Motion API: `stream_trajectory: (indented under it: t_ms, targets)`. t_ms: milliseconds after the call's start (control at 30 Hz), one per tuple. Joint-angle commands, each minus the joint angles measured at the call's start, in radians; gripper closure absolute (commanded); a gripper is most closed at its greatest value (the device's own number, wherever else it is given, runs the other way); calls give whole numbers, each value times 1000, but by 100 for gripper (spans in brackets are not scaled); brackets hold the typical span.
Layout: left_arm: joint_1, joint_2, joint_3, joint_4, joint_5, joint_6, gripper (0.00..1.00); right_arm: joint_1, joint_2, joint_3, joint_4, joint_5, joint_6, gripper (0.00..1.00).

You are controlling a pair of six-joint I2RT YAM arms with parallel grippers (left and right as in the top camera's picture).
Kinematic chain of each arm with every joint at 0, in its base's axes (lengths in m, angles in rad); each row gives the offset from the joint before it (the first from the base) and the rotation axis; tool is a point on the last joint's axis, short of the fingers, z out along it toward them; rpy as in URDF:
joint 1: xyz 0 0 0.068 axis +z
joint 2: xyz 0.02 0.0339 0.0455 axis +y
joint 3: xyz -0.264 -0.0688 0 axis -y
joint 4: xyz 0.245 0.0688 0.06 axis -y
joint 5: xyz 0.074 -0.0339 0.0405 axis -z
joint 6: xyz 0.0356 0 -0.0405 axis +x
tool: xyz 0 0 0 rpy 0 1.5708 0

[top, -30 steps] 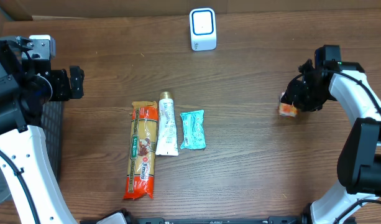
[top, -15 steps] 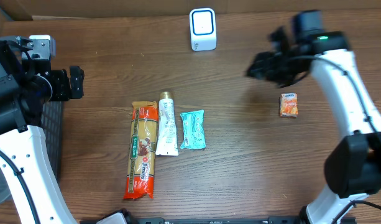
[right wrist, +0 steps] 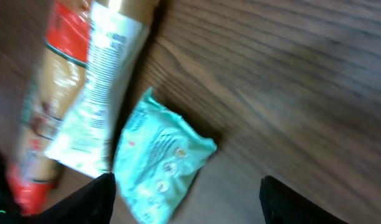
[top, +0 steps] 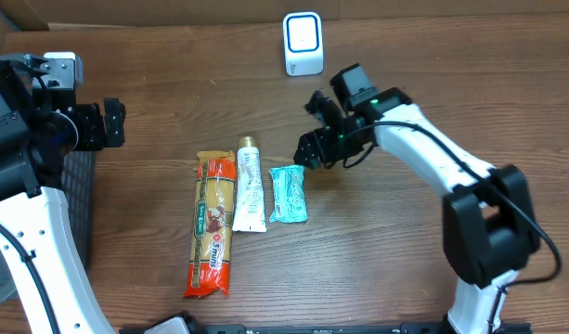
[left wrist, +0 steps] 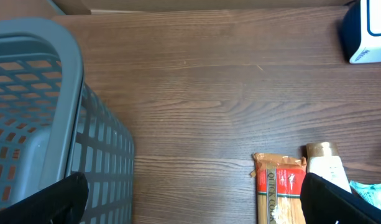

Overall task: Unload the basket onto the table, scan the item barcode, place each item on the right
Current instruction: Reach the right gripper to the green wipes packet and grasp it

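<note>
The teal packet (top: 288,194) lies flat on the bench (top: 405,269), just beside the white tube (top: 249,190) and parallel to it. It is a small oblong pouch of soft, crinkled film with crimped ends. Its mint face carries pale print and small pictures, too blurred in the right wrist view to read.

The tube is smooth plastic, flattened at one end and tapering to a gold cap, with dense dark text down its side. On the tube's other side, against its edge, lies a long pasta packet (top: 213,225) of glossy film in red, green and yellow. Well beyond the tube's cap end stands the scanner (top: 303,44), a rounded white box with a blue-rimmed face.

The right claw (top: 310,148) hovers on the far side of the teal packet from the tube, near the packet's upper corner, its dark fingers spread and empty. The left claw (left wrist: 190,208) hangs well apart from the tube, past the pasta, released and empty, over the rim of a grey lattice basket (left wrist: 28,74).
</note>
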Motion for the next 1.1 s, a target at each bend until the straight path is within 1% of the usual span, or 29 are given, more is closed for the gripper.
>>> stream_trajectory:
  t_ms: [0,100,200,333,467,633,700,833,867,900,967,1067]
  targets:
    - [0,2,14,-2,9,18,0,50,18,-6,27,98,-207,24]
    - [0,2,14,-3,9,19,0,84,20,10,51,193,-293,21]
    - [0,2,14,-2,9,19,0,107,25,13,98,234,-352,15]
    - [0,2,14,-3,8,18,0,124,56,14,128,234,-369,14]
    - [0,2,14,-3,9,19,0,125,93,17,128,198,-387,17]
    - [0,2,14,-3,9,19,0,125,112,16,116,117,-382,25]
    - [0,2,14,-3,9,19,0,119,125,16,105,106,-349,31]
    - [0,2,14,-3,8,19,0,98,146,16,85,106,-252,54]
    - [0,2,14,-3,8,19,0,89,146,16,80,105,-220,63]
    - [0,2,14,-3,9,19,0,71,145,17,77,105,-166,81]
    - [0,2,14,-3,8,18,0,46,144,23,74,105,-107,95]
    - [0,2,14,-3,8,19,0,-4,139,42,46,74,-30,96]
